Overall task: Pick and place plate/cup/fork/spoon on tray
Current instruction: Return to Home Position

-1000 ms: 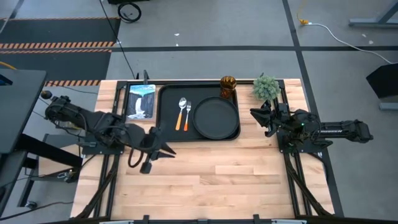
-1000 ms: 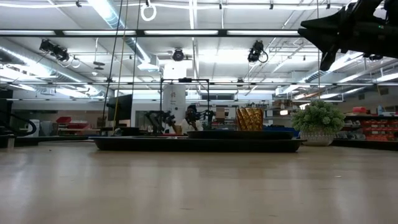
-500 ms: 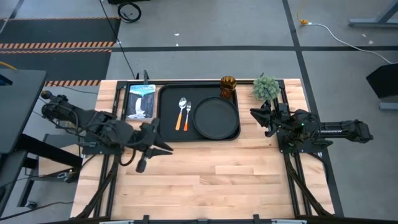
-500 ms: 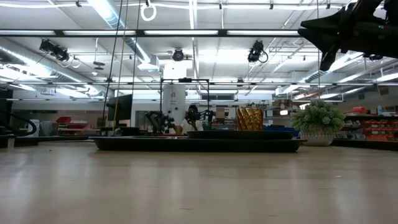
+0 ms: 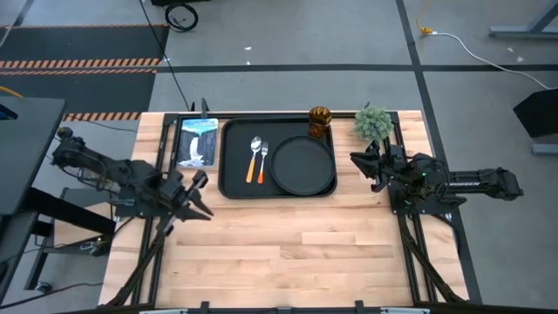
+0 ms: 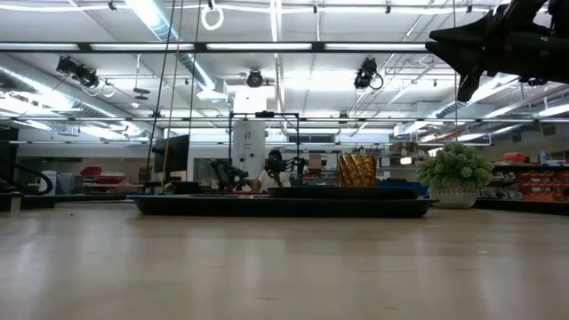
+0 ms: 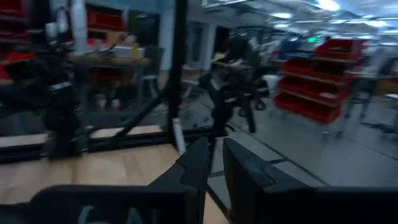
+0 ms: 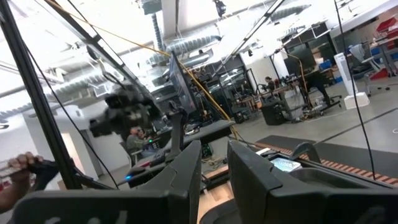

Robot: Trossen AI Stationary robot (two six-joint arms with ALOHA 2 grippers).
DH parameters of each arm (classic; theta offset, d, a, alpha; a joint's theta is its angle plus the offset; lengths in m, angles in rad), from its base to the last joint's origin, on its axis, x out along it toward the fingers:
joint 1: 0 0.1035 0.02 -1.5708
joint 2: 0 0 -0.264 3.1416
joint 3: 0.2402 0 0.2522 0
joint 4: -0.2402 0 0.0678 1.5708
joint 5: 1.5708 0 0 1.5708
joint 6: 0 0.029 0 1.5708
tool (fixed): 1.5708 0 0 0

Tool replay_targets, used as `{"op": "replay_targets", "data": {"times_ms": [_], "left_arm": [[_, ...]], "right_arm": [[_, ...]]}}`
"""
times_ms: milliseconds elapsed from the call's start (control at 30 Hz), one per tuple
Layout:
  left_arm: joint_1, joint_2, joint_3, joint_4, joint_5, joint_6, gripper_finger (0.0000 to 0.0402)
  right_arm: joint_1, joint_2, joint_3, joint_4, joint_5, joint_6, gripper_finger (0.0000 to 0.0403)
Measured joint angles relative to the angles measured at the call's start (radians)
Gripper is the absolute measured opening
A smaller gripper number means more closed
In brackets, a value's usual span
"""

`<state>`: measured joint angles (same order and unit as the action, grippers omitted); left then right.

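Note:
The black tray [image 5: 232, 157] lies at the table's far middle. On it lie the round black plate [image 5: 302, 164], the spoon [image 5: 255, 150] and the fork [image 5: 264, 158], side by side left of the plate. The amber cup [image 5: 320, 121] stands upright at the tray's far right corner and also shows in the low view [image 6: 356, 169]. My left gripper [image 5: 199, 196] is shut and empty above the table's left edge, left of the tray. My right gripper [image 5: 356, 159] is part open and empty, raised at the table's right edge, right of the plate.
A blue-white picture card [image 5: 196, 142] lies left of the tray. A fuzzy green plant ball [image 5: 373, 122] stands right of the cup. Bare wood [image 5: 288, 253] fills the near half of the table.
My left gripper has drawn back from the table's middle toward its left edge, turning as it went. The right arm and the things on the tray have kept still.

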<state>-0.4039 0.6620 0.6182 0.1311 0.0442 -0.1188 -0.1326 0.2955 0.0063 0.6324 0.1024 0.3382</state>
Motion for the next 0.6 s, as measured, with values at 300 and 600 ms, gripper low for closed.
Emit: {"op": "replay_targets", "data": {"times_ms": [300, 600], "left_arm": [[0.086, -0.347, -0.326, 0.044, 0.062, -0.003, 0.0057], [0.165, -0.603, -0.55, 0.033, 0.062, 0.039, 0.0057]], "right_arm": [[0.0, 0.0, 0.0, 0.002, 0.0, 0.0, 0.0085], [0.0, 0.0, 0.0, 0.001, 0.002, 0.0, 0.0085]]}}
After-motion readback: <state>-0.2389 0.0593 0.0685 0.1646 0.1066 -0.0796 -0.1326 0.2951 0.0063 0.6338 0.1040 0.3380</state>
